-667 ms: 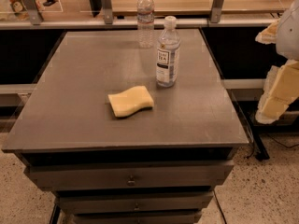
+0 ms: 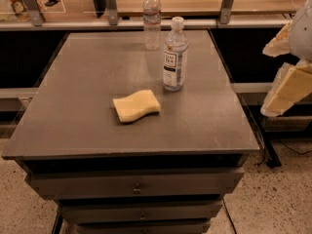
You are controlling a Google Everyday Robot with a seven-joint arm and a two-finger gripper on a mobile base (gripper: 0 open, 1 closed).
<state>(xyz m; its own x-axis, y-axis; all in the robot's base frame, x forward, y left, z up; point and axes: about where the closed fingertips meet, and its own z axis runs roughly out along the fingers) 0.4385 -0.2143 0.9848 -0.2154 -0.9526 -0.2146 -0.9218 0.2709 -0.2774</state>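
Note:
A yellow sponge [image 2: 136,106] lies flat near the middle of the grey table top [image 2: 87,82]. Just behind it and to the right stands a clear bottle with a dark label [image 2: 174,55], upright and capped. A second clear water bottle [image 2: 151,20] stands upright at the table's far edge. My gripper [image 2: 285,89], cream-coloured, hangs off the table's right side well above the height of the top. It holds nothing and touches nothing. The labelled bottle is the thing nearest to it.
The table is a cabinet with drawers [image 2: 136,186] on its front. A wooden counter with metal posts [image 2: 227,3] runs behind it. Speckled floor [image 2: 273,199] lies to the right, with a cable along it.

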